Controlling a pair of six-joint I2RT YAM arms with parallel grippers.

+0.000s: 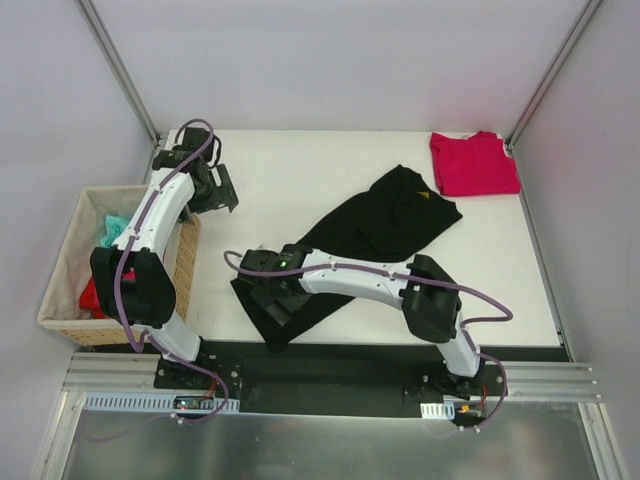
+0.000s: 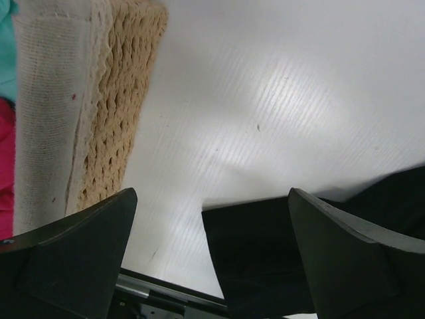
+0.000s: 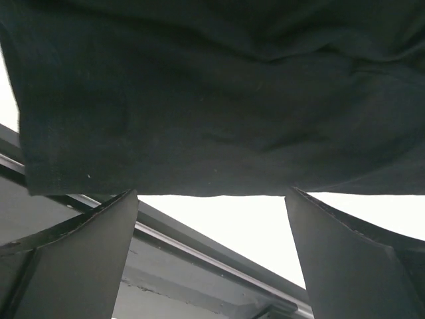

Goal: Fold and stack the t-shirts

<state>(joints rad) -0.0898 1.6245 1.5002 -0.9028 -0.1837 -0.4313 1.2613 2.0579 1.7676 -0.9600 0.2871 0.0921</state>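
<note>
I'm hovering the right hand (image 3: 211, 196) with fingers wide apart, holding nothing; the black t-shirt (image 3: 212, 100) is lying just beyond them, filling the upper frame.

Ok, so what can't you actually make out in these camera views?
- Black t-shirt: top view, its near end lies hidden under the right arm.
- Basket contents: top view, left arm covers most; only teal cloth and red cloth peek out.
- Pale mark on the black shirt: too small to read.

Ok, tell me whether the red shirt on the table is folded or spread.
Folded: the red shirt is a compact rectangle at the far right corner.
</note>
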